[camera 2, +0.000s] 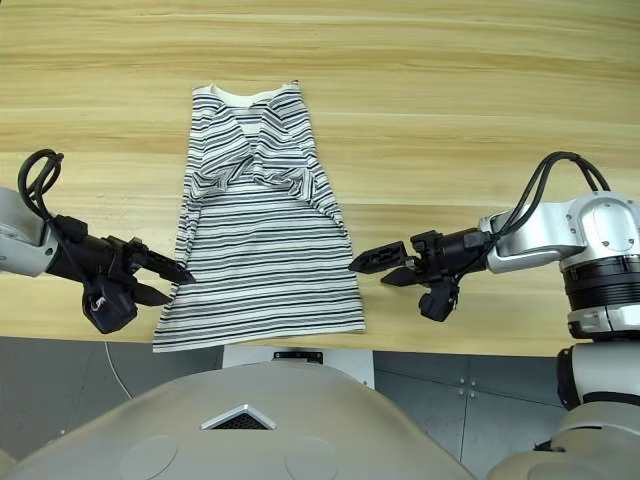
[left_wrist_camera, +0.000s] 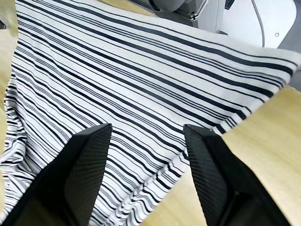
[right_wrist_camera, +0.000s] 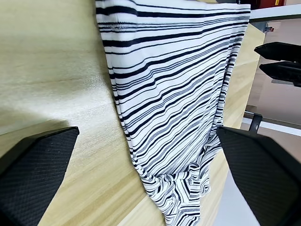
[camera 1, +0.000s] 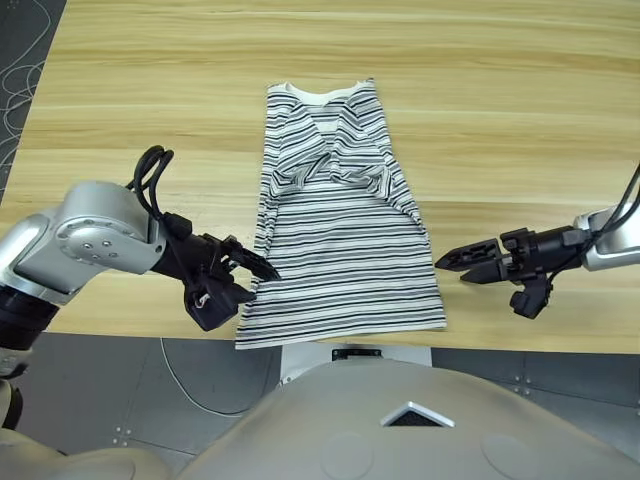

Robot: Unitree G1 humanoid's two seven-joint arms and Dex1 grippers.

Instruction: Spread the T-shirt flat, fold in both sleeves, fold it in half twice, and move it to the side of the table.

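Left eye view: left tool [camera 1: 258, 276] and right tool [camera 1: 452, 268] flank the striped T-shirt [camera 1: 345, 250]; both gape, holding nothing.

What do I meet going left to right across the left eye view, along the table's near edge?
The left gripper, jaws open by the shirt's edge → the striped T-shirt → the right gripper, jaws open, apart from the shirt.
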